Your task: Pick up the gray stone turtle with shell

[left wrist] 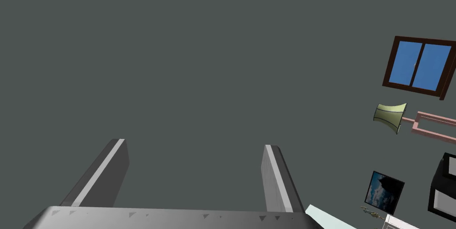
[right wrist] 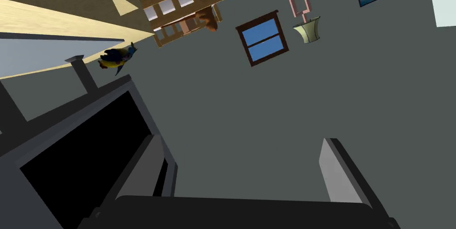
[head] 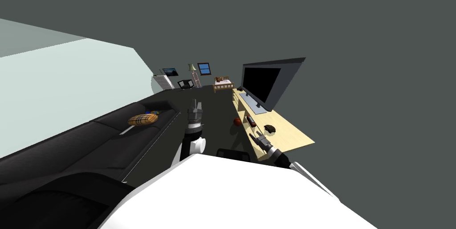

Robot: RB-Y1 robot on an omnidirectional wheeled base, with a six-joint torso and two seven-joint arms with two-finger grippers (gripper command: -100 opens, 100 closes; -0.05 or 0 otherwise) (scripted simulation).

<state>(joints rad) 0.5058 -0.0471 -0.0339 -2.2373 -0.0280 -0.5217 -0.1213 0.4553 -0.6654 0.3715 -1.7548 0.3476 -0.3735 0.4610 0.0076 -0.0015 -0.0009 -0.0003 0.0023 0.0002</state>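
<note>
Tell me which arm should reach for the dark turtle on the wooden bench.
Right. The right gripper, open, hangs close to the turtle at the bench; the left gripper, open, is over the floor, farther away.

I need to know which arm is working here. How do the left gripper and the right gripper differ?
The left gripper is out over the dark floor between sofa and bench; the right gripper is at the near end of that light wooden bench. The right gripper is close to the dark turtle, though apart from it; the left gripper is far from it. Both are open and hold nothing.
</note>
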